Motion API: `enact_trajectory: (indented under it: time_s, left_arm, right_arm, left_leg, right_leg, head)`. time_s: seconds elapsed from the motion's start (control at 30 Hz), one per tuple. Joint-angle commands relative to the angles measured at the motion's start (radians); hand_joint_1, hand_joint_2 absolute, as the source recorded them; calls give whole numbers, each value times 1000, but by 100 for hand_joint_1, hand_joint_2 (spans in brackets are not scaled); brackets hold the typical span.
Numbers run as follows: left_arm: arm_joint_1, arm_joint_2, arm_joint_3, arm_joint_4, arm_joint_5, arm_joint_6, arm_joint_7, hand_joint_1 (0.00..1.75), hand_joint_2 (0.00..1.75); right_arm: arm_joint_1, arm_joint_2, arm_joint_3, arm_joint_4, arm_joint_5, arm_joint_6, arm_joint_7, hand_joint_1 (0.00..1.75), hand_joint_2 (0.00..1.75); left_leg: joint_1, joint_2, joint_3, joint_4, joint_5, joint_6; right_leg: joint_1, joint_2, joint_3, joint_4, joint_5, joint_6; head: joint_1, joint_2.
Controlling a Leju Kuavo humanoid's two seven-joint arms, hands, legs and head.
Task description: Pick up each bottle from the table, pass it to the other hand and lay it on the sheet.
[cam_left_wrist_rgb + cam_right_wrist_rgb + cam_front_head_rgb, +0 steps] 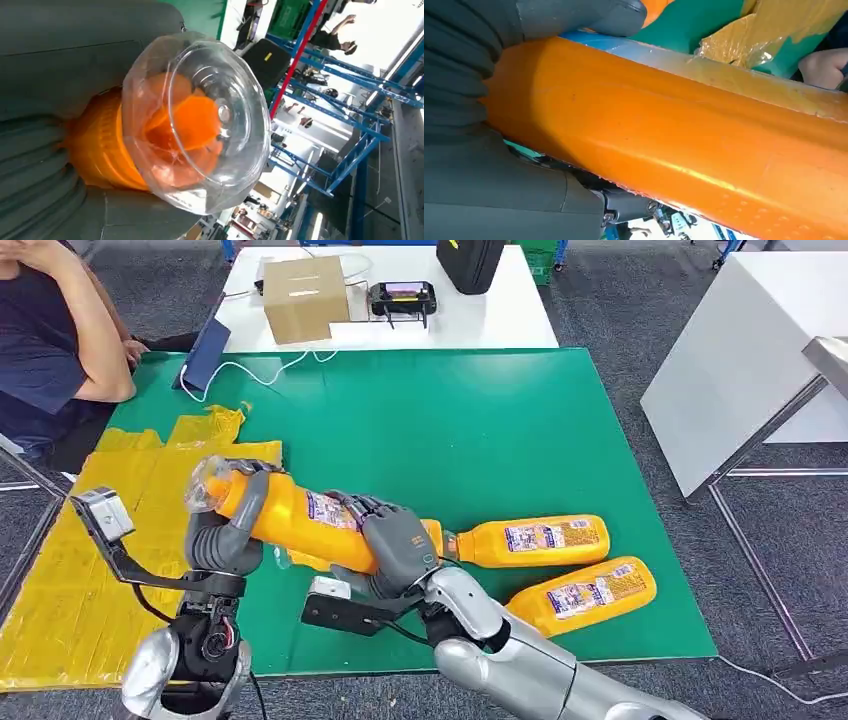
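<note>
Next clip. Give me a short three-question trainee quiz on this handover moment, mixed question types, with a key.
1. True or false: both hands grip the raised bottle.
2. How many bottles lie on the green mat?
3. Which end does the left hand hold? A) clear cap end B) base end

Key:
1. True; the right hand wraps its body.
2. Three: the upper bottle, the lower bottle and one partly hidden beneath the raised bottle.
3. A
</note>
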Motion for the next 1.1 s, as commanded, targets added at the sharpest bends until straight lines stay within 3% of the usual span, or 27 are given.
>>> enact_trajectory:
  time_s: [0.03, 0.1, 0.13, 0.17, 0.2, 0.23, 0.37, 0.8, 0.87, 0.97, 1.0, 1.07, 1.1]
  left_arm:
    - [-18, 3, -20, 30, 6, -8, -1, 175, 175]
    - [-14, 4, -18, 28, 6, -8, -2, 175, 175]
    - [-8, 4, -14, 24, 5, -8, -4, 175, 175]
    - [-3, 5, -11, 21, 5, -9, -6, 175, 175]
    - [1, 4, -7, 18, 4, -10, -8, 175, 175]
    - [5, 8, -5, 16, 3, -13, -9, 175, 175]
    - [22, 9, 11, 0, -17, -16, -24, 175, 175]
    - [30, 9, 46, -15, -203, 18, -93, 175, 175]
    - [11, 5, 66, -1, -561, 103, -146, 175, 175]
    - [-21, -19, 125, 22, -925, 124, -127, 175, 175]
    - [-71, 26, 144, 60, -1088, 144, -103, 175, 175]
    - [-100, 32, 169, 84, -1079, 131, -103, 175, 175]
    - [-119, 56, 170, 108, -1212, 129, -98, 175, 175]
  right_arm:
    - [-5, -48, -1, 40, 12, -8, 12, 175, 175]
    - [9, -57, -15, 33, 23, -20, 9, 0, 175]
    - [19, -64, -24, 24, 44, -33, 10, 0, 175]
    - [26, -73, -28, 16, 54, -30, 10, 0, 0]
    - [36, -79, -40, 6, 62, -25, 17, 0, 0]
    - [41, -89, -48, 1, 62, -26, 16, 0, 0]
    - [87, -118, -90, -63, 78, -18, 9, 0, 0]
    - [134, -128, -152, -121, 121, 25, 13, 0, 0]
    - [155, -135, -171, -148, 149, 40, 6, 0, 0]
    - [184, -146, -194, -182, 178, 69, 4, 0, 0]
    - [190, -143, -200, -190, 187, 88, 9, 0, 0]
    - [192, -138, -204, -197, 193, 97, 14, 0, 0]
    - [197, -135, -209, -201, 200, 109, 17, 0, 0]
  left_leg:
    - [2, -3, 7, 1, -3, -2]
    - [1, -3, 3, -1, -1, -1]
    - [1, -3, 4, 0, -1, -1]
    - [2, -4, 6, 0, -2, -2]
    - [3, -5, 11, 1, -5, -3]
    - [1, -3, 3, -1, -1, -1]
    - [1, -2, 2, 0, -1, -1]
    - [1, -2, 4, 1, -2, -1]
    - [1, -2, 3, 0, -1, -1]
    - [1, -2, 1, 0, -1, -1]
    - [1, -4, 3, 1, -2, -1]
    - [0, -5, 1, 0, 0, -1]
    - [1, -5, 2, 1, -1, -2]
  right_leg:
    - [1, 4, 8, 0, -3, -2]
    - [0, 1, 4, -1, -1, -1]
    - [1, 2, 6, -1, -2, -2]
    - [1, 2, 7, -1, -2, -2]
    - [2, 6, 12, -1, -5, -4]
    - [0, 1, 4, -2, -1, -1]
    - [0, 1, 4, -1, -1, -1]
    - [1, 3, 5, 0, -2, -2]
    - [0, 3, 3, 0, -1, -1]
    - [0, 1, 3, 0, -1, -1]
    - [1, 2, 5, 0, -2, -2]
    - [0, -1, 2, 0, -1, -1]
    - [1, 0, 4, 1, -2, -2]
  head:
    - [0, 0]
    - [0, 0]
    - [0, 0]
    - [0, 0]
    - [0, 0]
    - [0, 0]
    - [0, 0]
    - [0, 0]
    - [0, 0]
    - [0, 0]
    - [0, 0]
    - [0, 0]
    - [0, 0]
